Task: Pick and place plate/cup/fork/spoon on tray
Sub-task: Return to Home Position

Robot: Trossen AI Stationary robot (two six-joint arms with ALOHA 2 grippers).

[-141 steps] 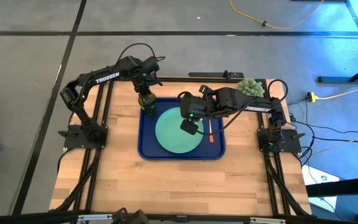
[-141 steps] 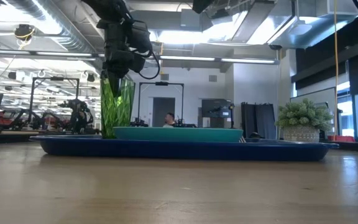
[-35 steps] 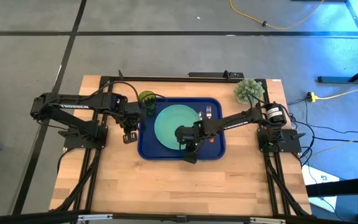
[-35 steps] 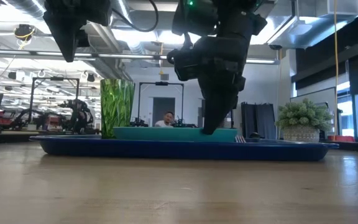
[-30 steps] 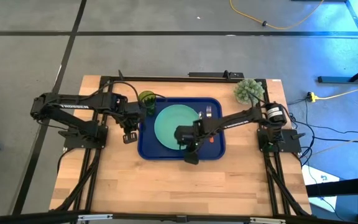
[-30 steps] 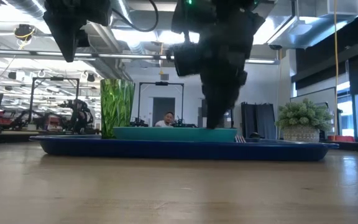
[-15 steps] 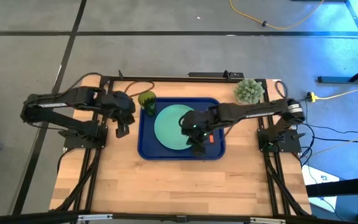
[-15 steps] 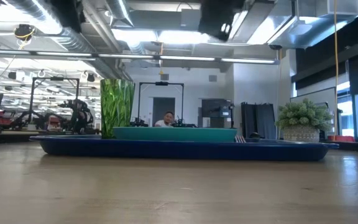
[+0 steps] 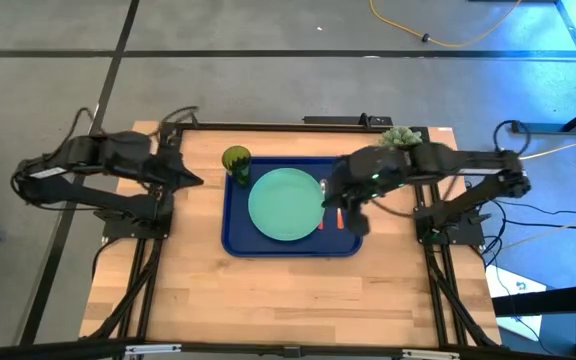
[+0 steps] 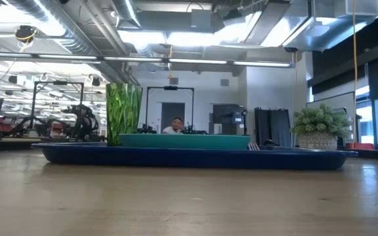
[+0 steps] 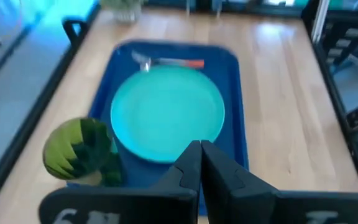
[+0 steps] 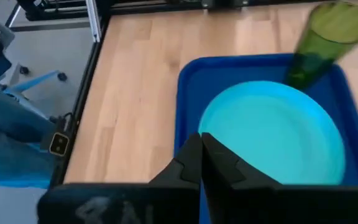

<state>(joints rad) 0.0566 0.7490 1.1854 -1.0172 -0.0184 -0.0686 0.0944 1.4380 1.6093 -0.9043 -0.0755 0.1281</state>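
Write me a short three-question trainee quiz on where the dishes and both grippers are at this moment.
1. True or false: the cup stands on the plate.
2. Where does the plate lie? A) flat on the tray B) propped against the cup C) on top of the cup
3. Fill in: the left gripper and the right gripper both have their fingers ___.
Key: 1 false, the cup stands on the tray beside the plate. 2 A. 3 shut, holding nothing.
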